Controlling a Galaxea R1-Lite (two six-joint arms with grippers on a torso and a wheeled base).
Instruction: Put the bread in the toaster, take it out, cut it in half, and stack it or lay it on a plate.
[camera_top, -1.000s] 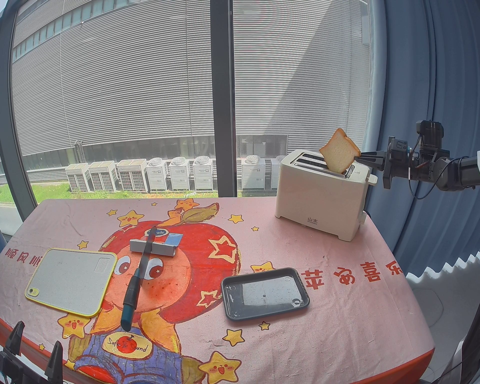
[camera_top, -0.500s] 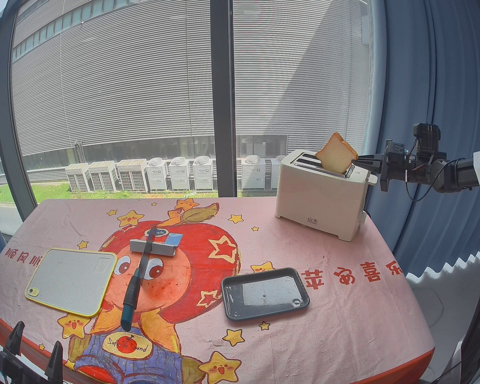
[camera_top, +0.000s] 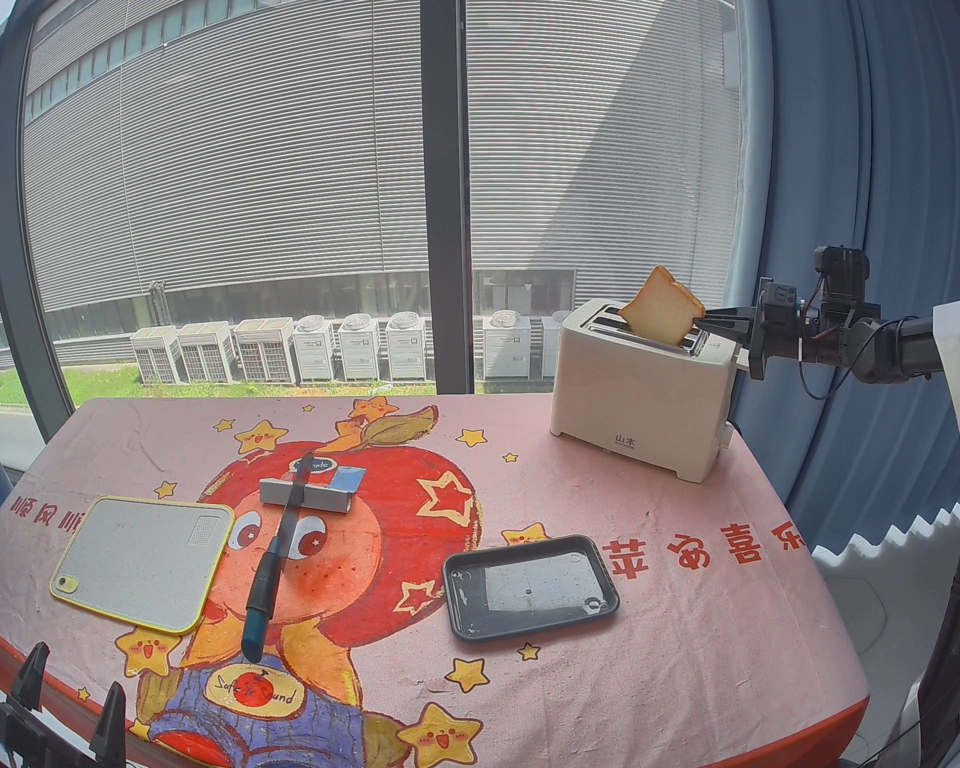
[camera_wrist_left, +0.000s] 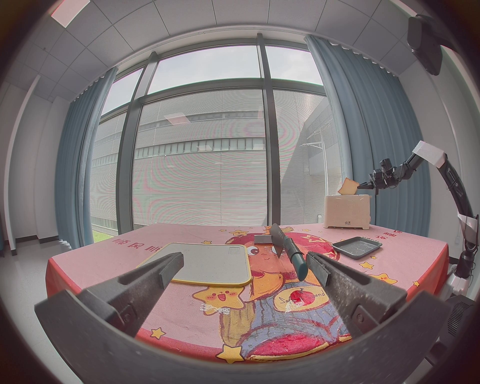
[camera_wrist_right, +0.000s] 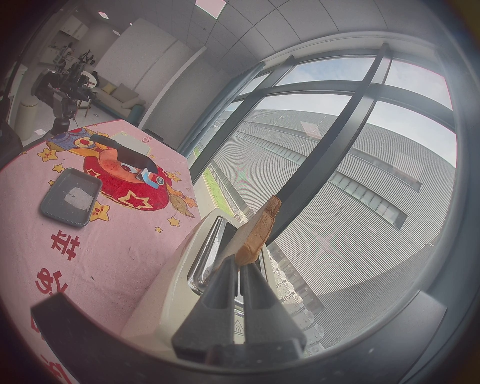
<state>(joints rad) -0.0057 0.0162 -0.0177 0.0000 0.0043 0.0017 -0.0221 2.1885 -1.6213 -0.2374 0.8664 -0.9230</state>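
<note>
While my right end effector (camera_wrist_right: 239, 267) is clenched on one crust edge of the pale square bread slice (camera_top: 660, 305), the slice hangs tilted over the top of the cream two-slot toaster (camera_top: 640, 390). Its lower corner is at the slot openings, most of it above them; which slot it meets I cannot tell. The toaster stands at the far right corner of the bench (camera_top: 700, 640), which is covered in a pink cartoon cloth.

The crumb looks untoasted, so I judge this to be the first step, loading, not finished. Toasting, lifting out, halving and plating all remain.

The dark grey rectangular plate (camera_top: 530, 585) lies bare toward the near edge. The teal-handled knife (camera_top: 265, 580) leans on its grey rest (camera_top: 305, 493) beside the yellow-rimmed white cutting board (camera_top: 140, 560) by the left edge. My left end effector (camera_wrist_left: 244, 260) hangs released at the near left corner.
</note>
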